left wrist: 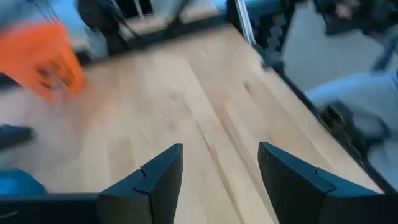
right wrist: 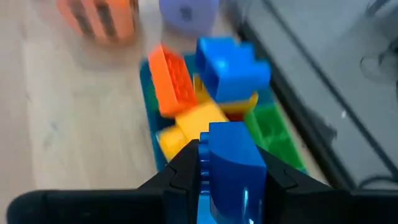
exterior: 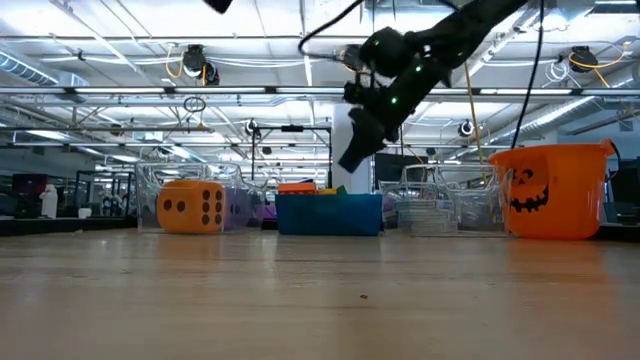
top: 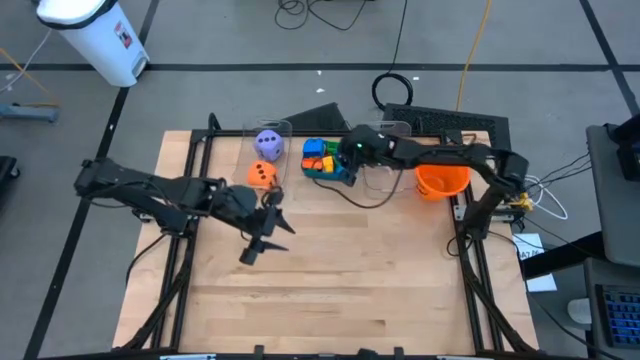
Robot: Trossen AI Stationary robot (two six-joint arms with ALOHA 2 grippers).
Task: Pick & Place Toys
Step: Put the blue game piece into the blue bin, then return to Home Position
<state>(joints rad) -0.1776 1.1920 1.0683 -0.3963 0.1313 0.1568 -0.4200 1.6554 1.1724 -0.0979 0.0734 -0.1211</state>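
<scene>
Right claw (right wrist: 231,171): clamped on a glossy blue plastic building brick (right wrist: 231,163) with rounded studs, held above the teal tray.
Teal tray (top: 322,172): a shallow, straight-walled plastic box at the far side of the desk; orange (right wrist: 169,79), yellow (right wrist: 186,127), green (right wrist: 273,134) and another blue (right wrist: 231,67) studded plastic brick are piled in it.
Dice: a soft-looking orange cube with dark dots (top: 262,174) is set in a clear plastic bin just left of the tray; a purple dotted cube (top: 268,145) is seen behind it, inside the same bin (top: 250,132).
Orange bucket (exterior: 552,190): smooth round plastic with a black pumpkin face, placed to the right of the tray; a clear bin (exterior: 432,208) stands between them.
Left claw (top: 268,238): fingers held apart and empty, hovering over bare boards near the middle.
Desk (top: 330,280): pale wooden planks with visible grain.
</scene>
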